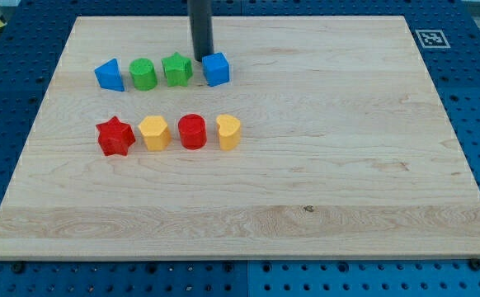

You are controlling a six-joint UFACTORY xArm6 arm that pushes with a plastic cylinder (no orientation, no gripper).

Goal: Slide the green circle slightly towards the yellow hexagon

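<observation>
The green circle (143,74) stands in the upper row at the view's upper left, between a blue triangle (109,75) and a green star (176,69). The yellow hexagon (154,132) stands in the lower row, below and slightly right of the green circle. My tip (203,57) is at the end of the dark rod, between the green star and a blue cube (216,69), close to the cube's upper left. It is to the right of the green circle and does not touch it.
The lower row also holds a red star (115,137), a red cylinder (192,131) and a yellow heart-like block (229,132). The wooden board (322,165) lies on a blue perforated table. A marker tag (430,38) is at the board's upper right corner.
</observation>
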